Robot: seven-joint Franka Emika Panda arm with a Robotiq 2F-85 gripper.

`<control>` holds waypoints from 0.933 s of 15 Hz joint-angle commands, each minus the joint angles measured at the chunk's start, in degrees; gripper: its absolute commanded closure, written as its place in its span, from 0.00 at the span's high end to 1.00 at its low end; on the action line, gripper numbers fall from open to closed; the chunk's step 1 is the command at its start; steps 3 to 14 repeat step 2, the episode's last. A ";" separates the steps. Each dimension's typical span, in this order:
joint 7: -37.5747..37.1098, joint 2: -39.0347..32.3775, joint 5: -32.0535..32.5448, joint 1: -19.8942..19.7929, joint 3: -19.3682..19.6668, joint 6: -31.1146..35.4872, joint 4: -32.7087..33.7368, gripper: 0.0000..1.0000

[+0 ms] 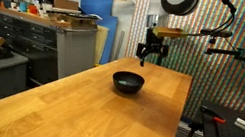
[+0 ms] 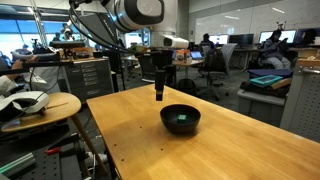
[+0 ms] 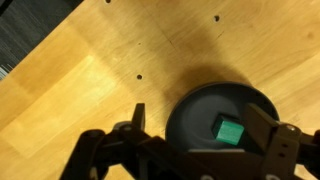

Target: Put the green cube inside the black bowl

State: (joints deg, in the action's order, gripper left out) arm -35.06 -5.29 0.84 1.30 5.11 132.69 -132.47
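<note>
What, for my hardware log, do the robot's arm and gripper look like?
The arm is white, with rounded segments and a dark ring at a joint. The gripper is black and boxy, and its jaws look dark and chunky in the wrist view. Any markings are too small to read.

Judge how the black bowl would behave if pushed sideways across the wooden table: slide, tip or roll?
It would probably slide rather than tip: the black bowl looks shallow and wide on the smooth wooden table. Its glossy surface suggests a hard, stiff shell, perhaps slippery to grip. The green cube lying loose inside would likely skid about.
</note>
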 commanded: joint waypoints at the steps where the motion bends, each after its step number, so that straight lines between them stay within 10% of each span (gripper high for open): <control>1: 1.30 1.23 0.07 -0.77 -0.93 -0.96 -0.57 1.00; 14: 2.05 2.16 0.06 -0.84 -1.11 -1.23 -1.15 1.00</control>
